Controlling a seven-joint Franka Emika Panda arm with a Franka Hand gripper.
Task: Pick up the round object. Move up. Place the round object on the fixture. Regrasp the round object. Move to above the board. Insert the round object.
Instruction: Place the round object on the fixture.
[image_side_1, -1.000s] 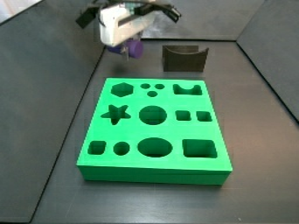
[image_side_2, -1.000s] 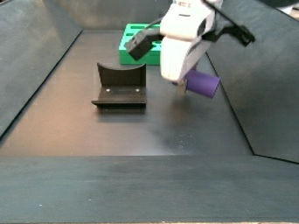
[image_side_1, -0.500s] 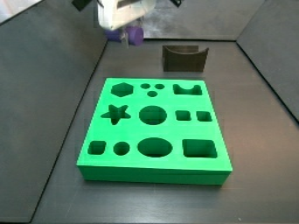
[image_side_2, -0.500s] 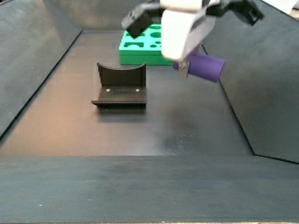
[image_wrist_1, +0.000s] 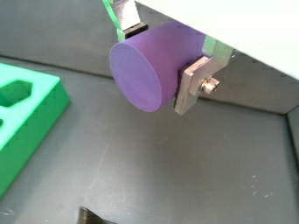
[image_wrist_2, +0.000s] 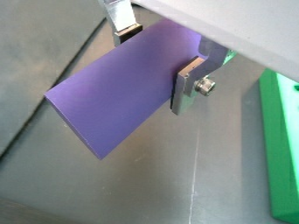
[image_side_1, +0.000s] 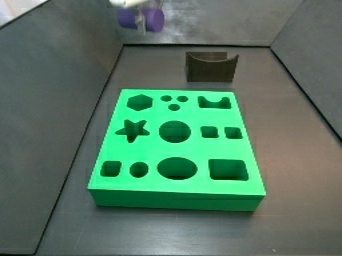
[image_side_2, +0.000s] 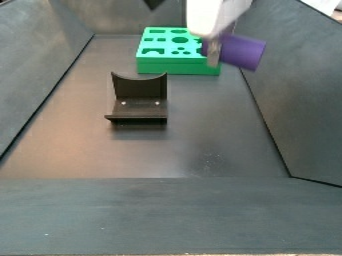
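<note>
Gripper (image_wrist_1: 162, 63) clamps the peg (image_wrist_1: 155, 68) across its round side, axis level, high above the floor near the top of both side views. Peg (image_side_2: 242, 50) is well clear of fixture (image_side_2: 136, 100) & board (image_side_1: 174, 148). Prob. lifted for clearance before setting it in the fixture notch.

The hand (image_side_2: 214, 40) has risen higher, carrying the round object (image_side_2: 242, 51) up.
</note>
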